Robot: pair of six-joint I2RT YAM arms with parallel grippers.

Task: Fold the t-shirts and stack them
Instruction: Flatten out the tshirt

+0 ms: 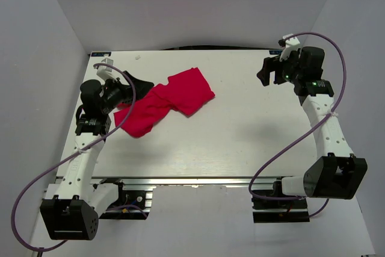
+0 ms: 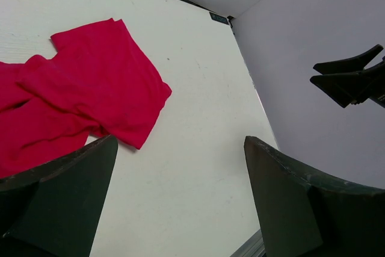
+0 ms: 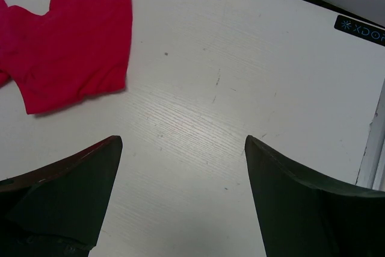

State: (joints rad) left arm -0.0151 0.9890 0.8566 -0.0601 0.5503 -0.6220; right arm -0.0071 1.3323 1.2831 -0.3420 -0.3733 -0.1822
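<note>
One red t-shirt (image 1: 168, 100) only, seen from above: crumpled from left part of table (image 1: 240, 142) to about its middle, not yet folded. Left gripper (image 1: 141, 85) high above its left part, not placed for a grasp. Right gripper (image 1: 267, 71) well apart at far right, likely waiting.

From left wrist: pincer spread wide, pinching nothing, t-shirt (image 2: 90, 88) well below, off to the left.

From right wrist: spread too, empty, t-shirt (image 3: 72, 52) off to upper left.

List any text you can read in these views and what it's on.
"XDO", cut off by the frame edge: dark sticker on the table.
Corner label in the left wrist view: too small to read.
T-shirt: no print.
</note>
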